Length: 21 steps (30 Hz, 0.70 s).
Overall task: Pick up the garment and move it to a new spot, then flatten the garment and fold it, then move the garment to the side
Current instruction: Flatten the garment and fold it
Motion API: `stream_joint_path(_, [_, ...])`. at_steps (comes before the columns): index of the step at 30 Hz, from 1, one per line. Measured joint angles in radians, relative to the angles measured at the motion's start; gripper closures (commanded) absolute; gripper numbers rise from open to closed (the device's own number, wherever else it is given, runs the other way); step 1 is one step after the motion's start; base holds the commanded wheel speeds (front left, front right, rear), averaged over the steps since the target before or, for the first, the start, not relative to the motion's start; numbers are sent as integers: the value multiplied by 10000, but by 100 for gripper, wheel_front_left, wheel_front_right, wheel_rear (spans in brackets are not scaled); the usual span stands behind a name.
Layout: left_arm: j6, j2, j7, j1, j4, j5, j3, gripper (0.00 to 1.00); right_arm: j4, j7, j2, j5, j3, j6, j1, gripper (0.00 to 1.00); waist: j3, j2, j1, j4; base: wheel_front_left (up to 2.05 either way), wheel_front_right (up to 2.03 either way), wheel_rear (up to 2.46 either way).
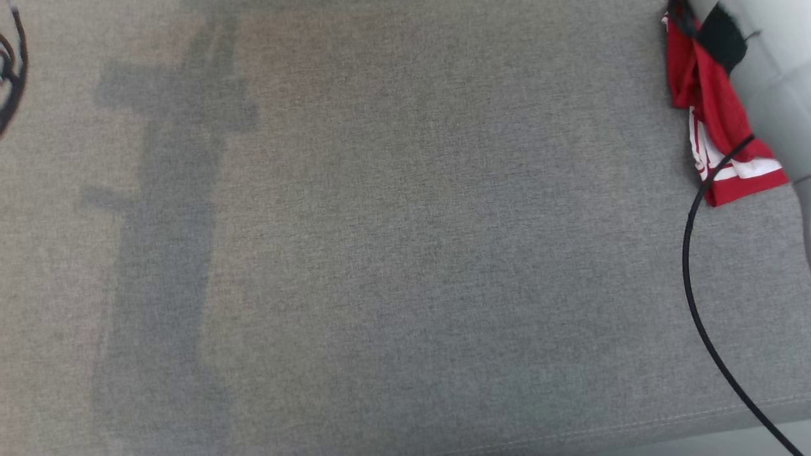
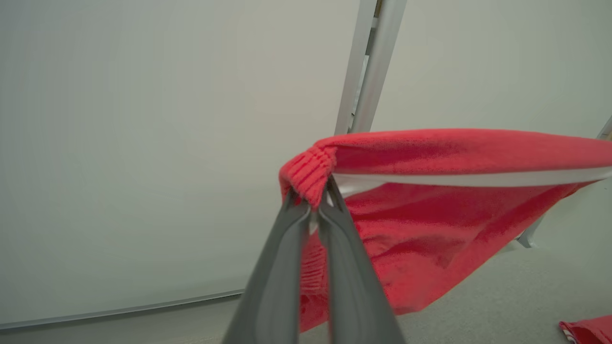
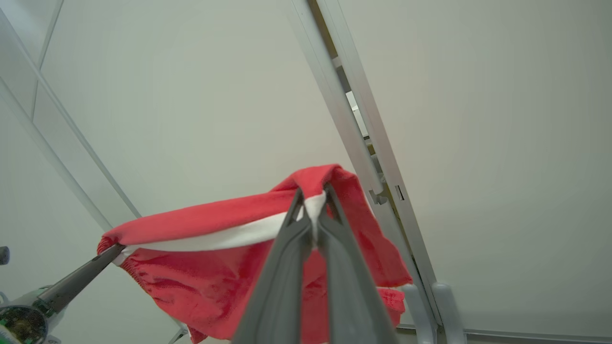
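Pinching the ribbed corner of the red knit garment with a white band (image 2: pixel 454 157), my left end effector (image 2: pixel 313 203) has its two dark fingers pressed together on only a small bunch of cloth. My right end effector (image 3: pixel 313 210) is likewise clamped on a thin fold at the white band, toward the other end. The garment hangs in the air between my two arms, sagging below its taut top edge. It is out of the head view, where another, folded red garment lies at about 2 o'clock, beside my pale right forearm (image 1: pixel 773 63), well off the middle of the grey fabric-covered table (image 1: pixel 380 253).

My worry is the shallow bite. I judge that if I draw my arms apart to flatten the cloth, either corner could slide out. The garment would then swing from one grip and land crumpled, and the stretchy knit makes that likelier. The thin black cable (image 1: pixel 687 253) curves up from 5 o'clock and crosses over the other garment on the table. Further off, the white metal frame post (image 2: pixel 370 62) at 12 o'clock in my left wrist view stands behind the held garment, and a wide swing that way could snag on it.
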Motion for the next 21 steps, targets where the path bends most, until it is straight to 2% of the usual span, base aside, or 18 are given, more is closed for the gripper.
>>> stream_joint_path(4, [0,378,736,1273,-479,-456,-982,100,-25,566,-182,234,721,-2,1207,100,-330,0,0,-84,0,0,0])
stream_joint_path(11, [0,1177,1931,3749,-1745,-1599,-2441,100,-897,2362,-773,1037,2213,-4,3909,100,-1242,0,-1,-208,0,0,0])
stream_joint_path(17, [0,2125,2911,5520,-3269,-2199,-3605,100,-2293,3910,-1883,1987,2955,-6,5925,100,-2212,0,-1,-291,0,0,0])
stream_joint_path(21, [0,2700,3540,6263,-4508,-2403,-4205,100,-3415,4422,-3131,2347,3281,-2,7239,100,-2832,0,-1,-305,0,0,0])
